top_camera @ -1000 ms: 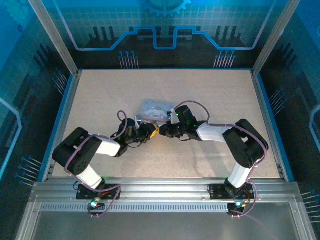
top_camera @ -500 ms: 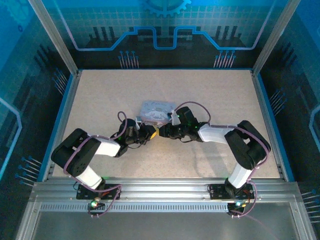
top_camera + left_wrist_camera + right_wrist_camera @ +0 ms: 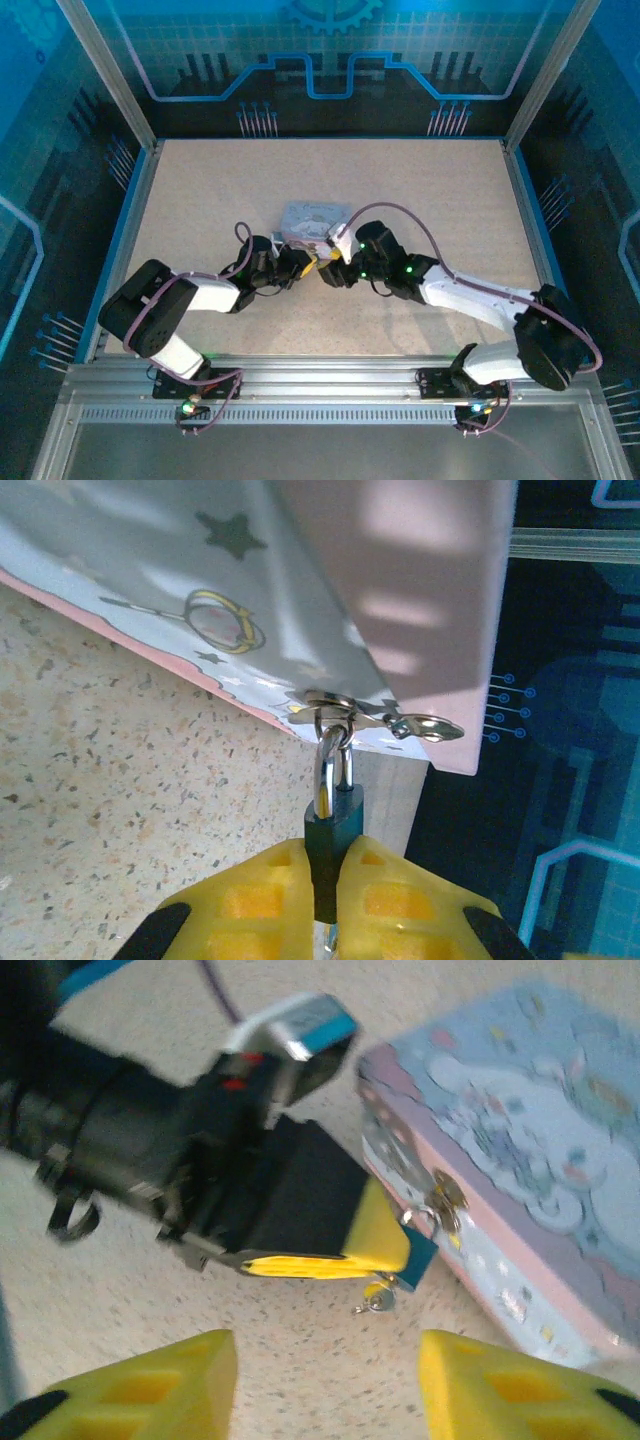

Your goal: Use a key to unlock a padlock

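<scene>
Left gripper (image 3: 325,880) pinches the padlock (image 3: 331,828), which hangs from the star-printed tin (image 3: 200,580) at 12 o'clock. Right gripper (image 3: 328,1360) stands spread at 6 o'clock from the key (image 3: 373,1302).

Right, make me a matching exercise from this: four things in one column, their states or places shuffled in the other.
1. small dark blue padlock
2. tiny metal key
3. pale lilac cartoon-printed tin box
4. right gripper

A. open, nothing between its fingers
B. resting on the speckled table
C. clamped in the left gripper
D. dangling just below the padlock

Pairs: 1-C, 2-D, 3-B, 4-A
</scene>
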`<state>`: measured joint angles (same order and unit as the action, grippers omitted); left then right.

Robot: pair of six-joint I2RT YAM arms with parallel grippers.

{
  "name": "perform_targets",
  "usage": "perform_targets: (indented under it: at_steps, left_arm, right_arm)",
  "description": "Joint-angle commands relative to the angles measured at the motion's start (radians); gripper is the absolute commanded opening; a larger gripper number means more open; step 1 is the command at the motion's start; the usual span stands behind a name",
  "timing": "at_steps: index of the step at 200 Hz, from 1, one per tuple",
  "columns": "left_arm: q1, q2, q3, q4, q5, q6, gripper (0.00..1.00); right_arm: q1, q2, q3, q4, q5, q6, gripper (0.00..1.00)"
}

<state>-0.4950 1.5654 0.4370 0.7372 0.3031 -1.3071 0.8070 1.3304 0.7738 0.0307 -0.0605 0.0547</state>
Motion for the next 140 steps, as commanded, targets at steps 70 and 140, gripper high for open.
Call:
perform_targets:
  at_steps: [70, 140]
  left_arm:
    - [-0.009, -0.035, 0.038, -0.001, -0.004, -0.026, 0.1]
    - [-0.009, -0.028, 0.038, 0.008, -0.001, -0.039, 0.09]
  right_arm:
    - [0.094, 0.123, -0.049, 0.126, 0.296, -0.714, 0.72]
    - [0.105, 0.247, -0.012, 0.224, 0.317, -0.665, 0.62]
